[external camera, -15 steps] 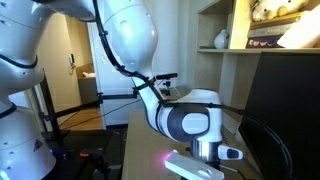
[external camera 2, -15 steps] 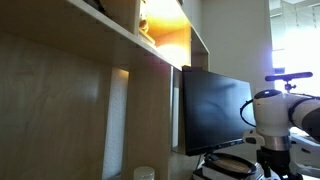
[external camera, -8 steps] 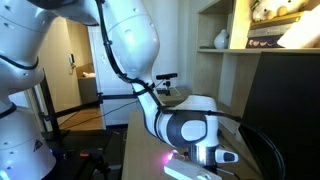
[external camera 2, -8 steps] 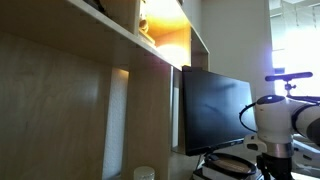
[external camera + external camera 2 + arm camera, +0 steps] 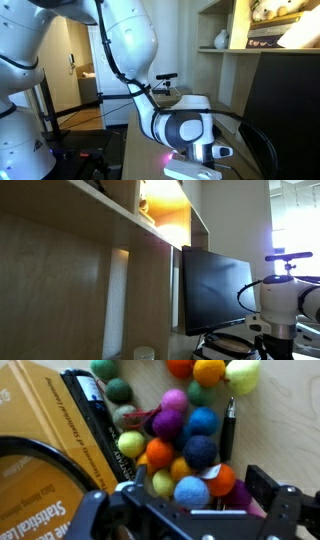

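Observation:
In the wrist view my gripper (image 5: 190,508) is open, its two black fingers straddling a cluster of coloured felt balls (image 5: 183,440) on a wooden surface. A light blue ball (image 5: 191,491) lies right between the fingers, with orange, yellow, purple and dark blue balls beside it. The fingers hold nothing. A black pen (image 5: 228,428) lies to the right of the cluster. In both exterior views the arm's wrist (image 5: 188,130) hangs low over the desk (image 5: 283,298); the fingertips are cut off at the frame edge.
A yellow statistics book (image 5: 40,430) and a black-spined book (image 5: 95,420) lie to the left of the balls. A black round rim (image 5: 40,465) overlaps them. A dark monitor (image 5: 213,288) stands on the desk under wooden shelves (image 5: 250,48) holding a vase and books.
The arm's wrist has dropped a little lower toward the desk across the frames. Nothing else has moved.

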`<state>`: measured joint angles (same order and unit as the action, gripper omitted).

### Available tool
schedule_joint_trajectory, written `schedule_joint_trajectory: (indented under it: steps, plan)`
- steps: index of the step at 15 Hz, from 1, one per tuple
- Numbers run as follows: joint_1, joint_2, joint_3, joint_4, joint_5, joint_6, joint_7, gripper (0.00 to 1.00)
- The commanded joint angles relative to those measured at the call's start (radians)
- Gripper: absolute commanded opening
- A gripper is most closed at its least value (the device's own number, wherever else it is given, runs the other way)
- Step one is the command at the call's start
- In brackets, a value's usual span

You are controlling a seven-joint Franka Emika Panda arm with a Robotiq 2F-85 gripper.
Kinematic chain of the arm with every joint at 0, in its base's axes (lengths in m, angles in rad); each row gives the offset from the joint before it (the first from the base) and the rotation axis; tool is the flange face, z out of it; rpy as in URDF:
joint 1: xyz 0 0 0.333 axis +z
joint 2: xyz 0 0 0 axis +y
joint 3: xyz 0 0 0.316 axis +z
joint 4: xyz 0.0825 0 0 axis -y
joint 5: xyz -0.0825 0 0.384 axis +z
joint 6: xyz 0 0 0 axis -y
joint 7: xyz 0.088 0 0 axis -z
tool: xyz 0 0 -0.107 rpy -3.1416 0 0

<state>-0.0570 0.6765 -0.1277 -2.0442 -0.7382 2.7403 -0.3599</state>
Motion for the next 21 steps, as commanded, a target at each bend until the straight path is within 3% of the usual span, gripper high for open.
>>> schedule_joint_trajectory:
  steps: [1, 16, 21]
  plan:
    - [-0.005, -0.005, 0.004, -0.007, -0.018, 0.01, -0.001, 1.0]
    - [0.032, 0.013, -0.026, -0.039, -0.082, 0.039, 0.043, 1.0]
    - [0.053, -0.032, -0.068, -0.108, -0.209, 0.172, 0.065, 1.0]
